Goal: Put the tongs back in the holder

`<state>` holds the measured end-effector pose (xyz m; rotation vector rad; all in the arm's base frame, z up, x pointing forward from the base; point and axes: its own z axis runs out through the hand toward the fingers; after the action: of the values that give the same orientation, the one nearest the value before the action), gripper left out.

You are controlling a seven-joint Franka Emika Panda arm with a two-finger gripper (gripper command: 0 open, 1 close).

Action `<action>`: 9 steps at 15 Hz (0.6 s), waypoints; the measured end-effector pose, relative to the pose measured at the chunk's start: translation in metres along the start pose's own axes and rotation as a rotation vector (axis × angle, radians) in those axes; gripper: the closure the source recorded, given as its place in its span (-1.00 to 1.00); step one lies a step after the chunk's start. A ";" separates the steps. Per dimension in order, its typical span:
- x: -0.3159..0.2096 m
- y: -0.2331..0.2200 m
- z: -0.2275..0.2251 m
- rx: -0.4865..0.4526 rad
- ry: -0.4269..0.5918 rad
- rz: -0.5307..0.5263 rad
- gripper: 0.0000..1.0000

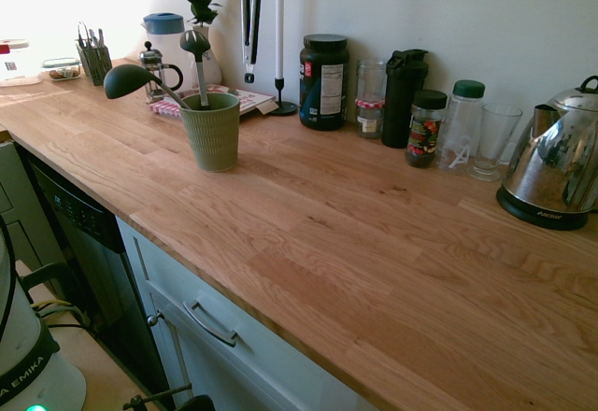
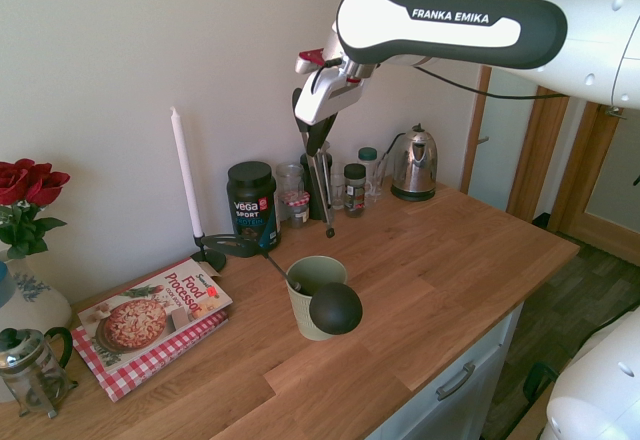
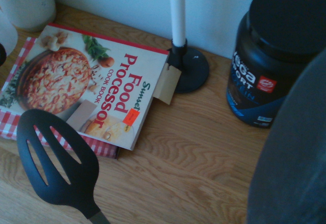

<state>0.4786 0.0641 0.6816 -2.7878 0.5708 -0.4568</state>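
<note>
The tongs [image 2: 322,190] hang upright in the air, silver with black tips pointing down. My gripper [image 2: 314,148] is shut on their upper end. In the first exterior view only the tongs [image 1: 249,19] show, dropping in from the top edge near the wall. The holder [image 2: 315,295], a sage-green ribbed cup [image 1: 210,131], stands on the counter below and in front of the tips, with a gap between them. A black ladle [image 2: 335,307] and a slotted spoon [image 2: 235,247] lean out of it. In the wrist view the slotted spoon [image 3: 56,168] shows over the counter, and a dark blur fills the right side.
A cookbook [image 2: 150,315] on a checked book lies beside the holder. A white candle [image 2: 185,175] in a black stand and a black protein tub [image 2: 252,203] stand at the wall. Jars, a glass [image 1: 491,140] and a steel kettle [image 1: 556,163] line the wall further along.
</note>
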 end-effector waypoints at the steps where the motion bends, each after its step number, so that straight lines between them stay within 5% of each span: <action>1: -0.007 -0.011 0.003 0.001 -0.006 -0.004 1.00; 9: -0.028 -0.025 0.053 -0.030 -0.064 -0.001 1.00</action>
<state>0.4816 0.1083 0.6336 -2.8199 0.5675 -0.3610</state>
